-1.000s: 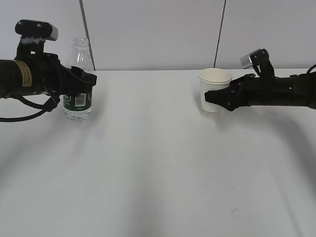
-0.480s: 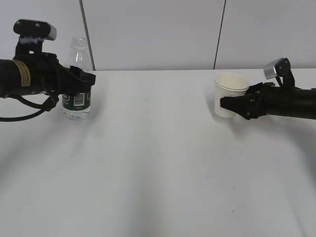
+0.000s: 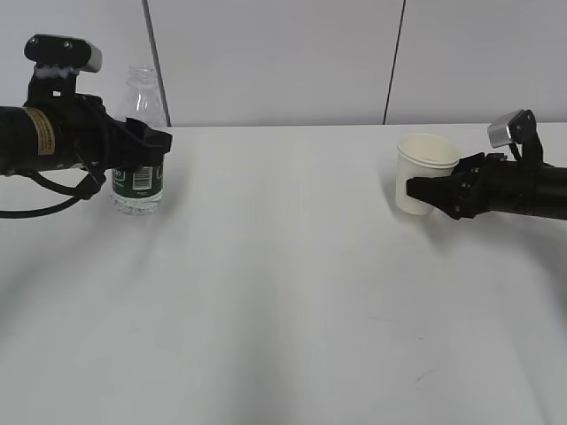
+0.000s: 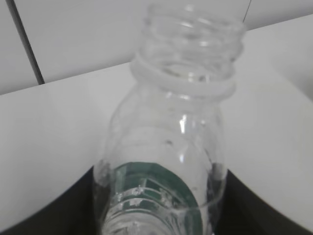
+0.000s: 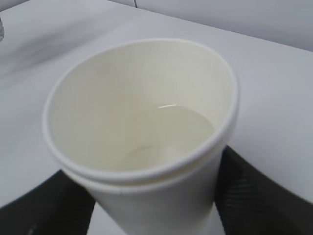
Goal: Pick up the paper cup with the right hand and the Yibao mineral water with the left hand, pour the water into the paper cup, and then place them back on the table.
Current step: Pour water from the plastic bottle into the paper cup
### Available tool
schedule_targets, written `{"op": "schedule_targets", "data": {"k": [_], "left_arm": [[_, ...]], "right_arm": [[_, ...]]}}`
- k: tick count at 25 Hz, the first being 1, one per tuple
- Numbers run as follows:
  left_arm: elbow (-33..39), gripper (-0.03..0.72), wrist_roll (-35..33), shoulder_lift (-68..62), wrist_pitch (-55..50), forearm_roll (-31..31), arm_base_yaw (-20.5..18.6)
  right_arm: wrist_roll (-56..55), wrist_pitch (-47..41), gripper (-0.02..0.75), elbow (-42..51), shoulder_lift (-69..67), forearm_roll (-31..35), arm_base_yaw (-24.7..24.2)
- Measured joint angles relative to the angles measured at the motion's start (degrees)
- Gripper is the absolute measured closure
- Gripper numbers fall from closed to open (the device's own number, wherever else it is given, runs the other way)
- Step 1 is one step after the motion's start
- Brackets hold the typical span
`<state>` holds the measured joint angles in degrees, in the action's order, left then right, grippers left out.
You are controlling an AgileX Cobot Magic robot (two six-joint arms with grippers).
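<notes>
White table (image 3: 283,292) under grey wall panels. At far left the left hand (image 3: 142,146) clamps the upright, capless Yibao mineral water (image 3: 139,142); at right the right hand (image 3: 434,190) grips the tilted paper cup (image 3: 423,173). Only the right wrist view reveals the water (image 5: 171,134) pooled inside.

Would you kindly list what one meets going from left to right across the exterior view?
Left hand → Yibao mineral water → bare stretch of the table → paper cup → right hand.
</notes>
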<state>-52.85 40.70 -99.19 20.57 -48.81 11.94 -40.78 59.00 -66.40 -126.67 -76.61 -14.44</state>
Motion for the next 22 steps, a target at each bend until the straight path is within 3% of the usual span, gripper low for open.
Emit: {"op": "schedule_targets", "data": {"k": [22], "left_arm": [[0.00,0.303,-0.12,-1.14,1.20,-0.06,0.00]], "right_arm": [[3.89,-1.93,0.203,0.00,-2.53,4.08,0.00]]}}
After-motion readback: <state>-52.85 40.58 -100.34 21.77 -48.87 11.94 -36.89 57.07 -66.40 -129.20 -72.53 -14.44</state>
